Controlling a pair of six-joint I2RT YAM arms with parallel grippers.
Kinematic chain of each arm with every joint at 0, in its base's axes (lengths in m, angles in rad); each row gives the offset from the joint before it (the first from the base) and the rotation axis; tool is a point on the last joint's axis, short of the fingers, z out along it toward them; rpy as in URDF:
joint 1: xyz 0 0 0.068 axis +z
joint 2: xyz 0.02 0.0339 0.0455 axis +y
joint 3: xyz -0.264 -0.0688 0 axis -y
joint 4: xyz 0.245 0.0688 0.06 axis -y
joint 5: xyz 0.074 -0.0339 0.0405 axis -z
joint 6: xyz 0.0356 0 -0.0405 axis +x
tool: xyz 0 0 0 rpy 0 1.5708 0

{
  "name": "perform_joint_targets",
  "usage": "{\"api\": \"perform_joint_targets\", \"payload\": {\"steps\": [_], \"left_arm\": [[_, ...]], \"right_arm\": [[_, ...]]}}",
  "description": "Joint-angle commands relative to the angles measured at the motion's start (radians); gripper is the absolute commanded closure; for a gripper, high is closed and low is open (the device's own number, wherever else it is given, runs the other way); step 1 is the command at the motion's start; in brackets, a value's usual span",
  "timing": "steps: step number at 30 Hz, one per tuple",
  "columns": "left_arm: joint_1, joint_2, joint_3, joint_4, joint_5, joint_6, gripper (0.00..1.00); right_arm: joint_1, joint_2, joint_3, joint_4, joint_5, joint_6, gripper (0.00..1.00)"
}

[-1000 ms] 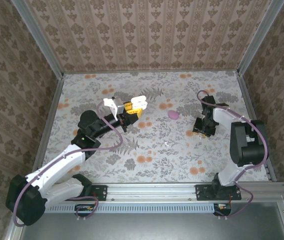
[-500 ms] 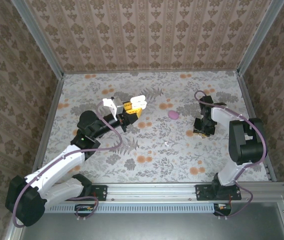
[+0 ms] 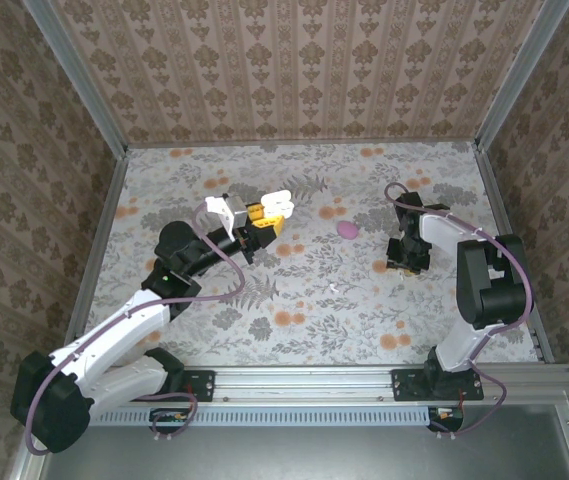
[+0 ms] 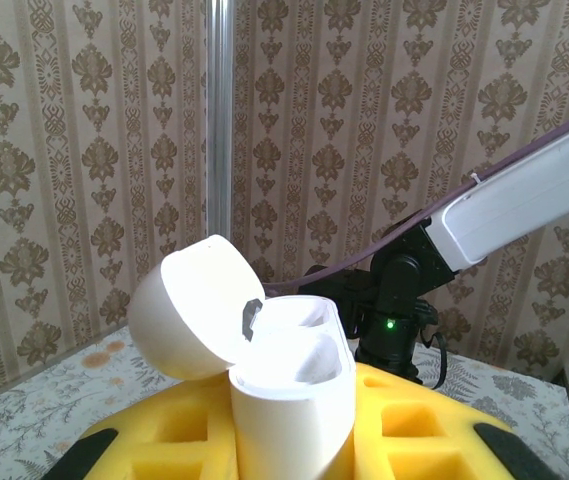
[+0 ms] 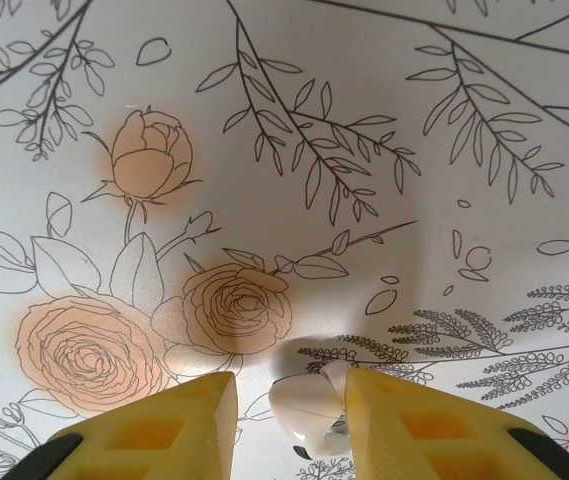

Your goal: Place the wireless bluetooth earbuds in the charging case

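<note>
The left gripper (image 4: 294, 438) pinched the white case (image 4: 289, 390) upright above the table (image 3: 364, 335), with its lid (image 4: 192, 308) swung open. The right gripper (image 5: 291, 405) pointed down at the table. Its jaws stood apart around a whitish earbud (image 5: 309, 408), which touched one finger and left a gap to the other. A pink pebble (image 3: 347, 229) lay between the arms.

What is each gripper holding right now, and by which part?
Left gripper holds the open case by its lower body. An earbud sits inside the right gripper; grip unclear.
</note>
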Motion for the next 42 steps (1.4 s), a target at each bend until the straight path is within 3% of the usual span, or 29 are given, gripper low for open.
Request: {"api": "perform_joint_targets", "payload": {"steps": [1, 28, 42], "left_arm": [[-0.005, -0.023, -0.008, 0.0, -0.004, 0.017, 0.77], [-0.006, -0.025, -0.012, 0.007, -0.011, 0.016, 0.77], [-0.006, -0.021, -0.01, 0.004, -0.014, 0.017, 0.77]], "right_arm": [[0.01, -0.021, -0.004, -0.056, 0.025, -0.004, 0.64], [0.029, 0.027, 0.01, -0.07, 0.092, -0.013, 0.66], [0.025, -0.032, -0.015, -0.047, 0.082, -0.01, 0.78]]}}
